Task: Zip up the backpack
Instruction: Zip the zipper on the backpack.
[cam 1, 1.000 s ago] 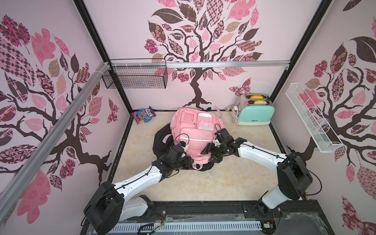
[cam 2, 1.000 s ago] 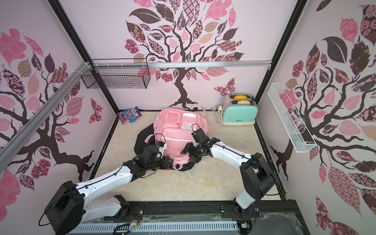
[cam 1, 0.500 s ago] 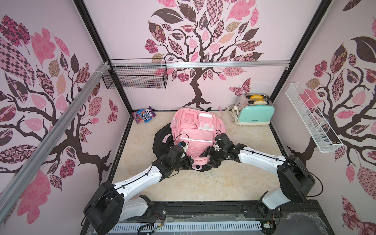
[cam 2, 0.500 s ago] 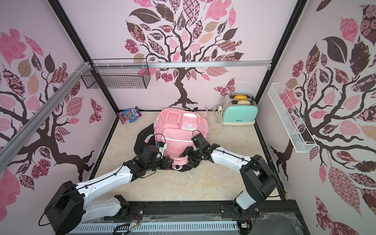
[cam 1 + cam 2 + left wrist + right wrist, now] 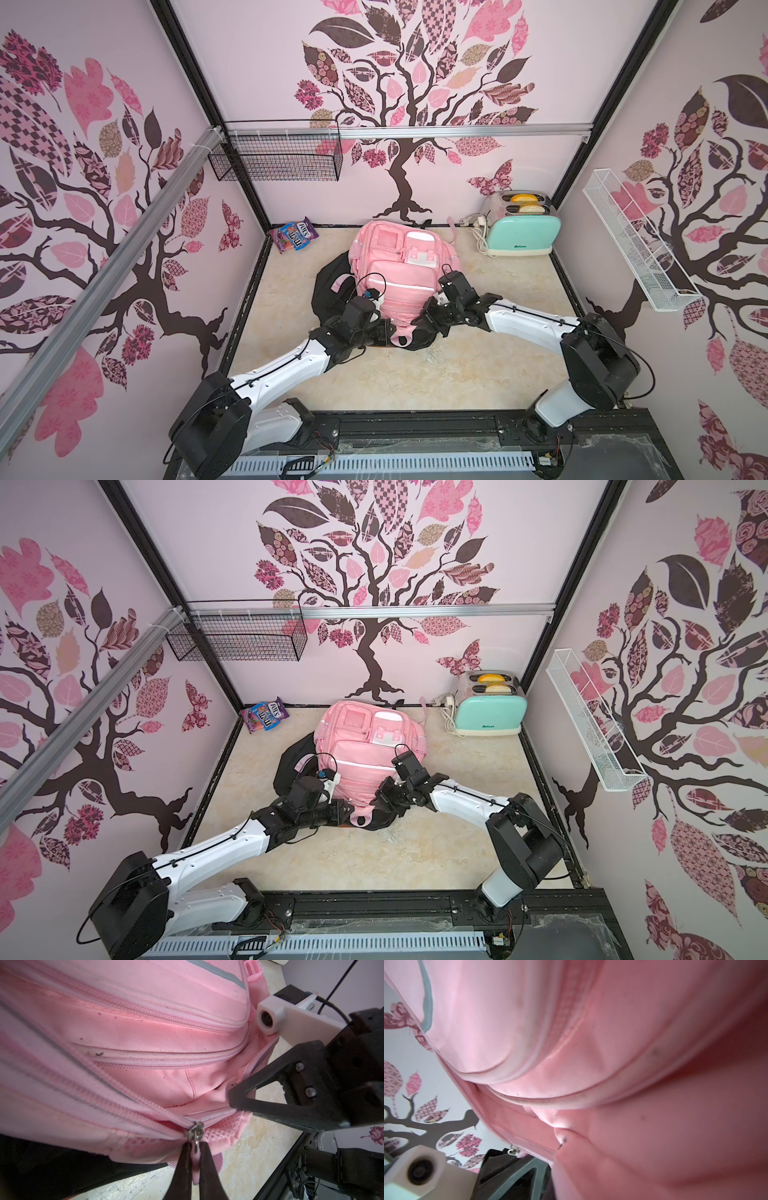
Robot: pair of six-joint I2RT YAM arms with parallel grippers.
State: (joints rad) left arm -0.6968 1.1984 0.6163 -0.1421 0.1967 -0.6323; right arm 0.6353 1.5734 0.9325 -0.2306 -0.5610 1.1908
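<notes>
Now mid-zip: backpack [image 5: 399,270] flat, centre of tabletop [image 5: 478,374]. Left hand [image 5: 196,1147] pinches zipper pull [image 5: 196,1167]; right hand [image 5: 233,1097] clamped onto backpack fabric nearby. Next, you likely drag pull along track against taut fabric.

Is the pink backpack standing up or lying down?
Lying down. The backpack rests on its back on the table, and its front pockets face up in both top views.

Pink backpack [image 5: 409,286], mint toaster [image 5: 524,235], seemingly purple packet [image 5: 294,235]
</notes>
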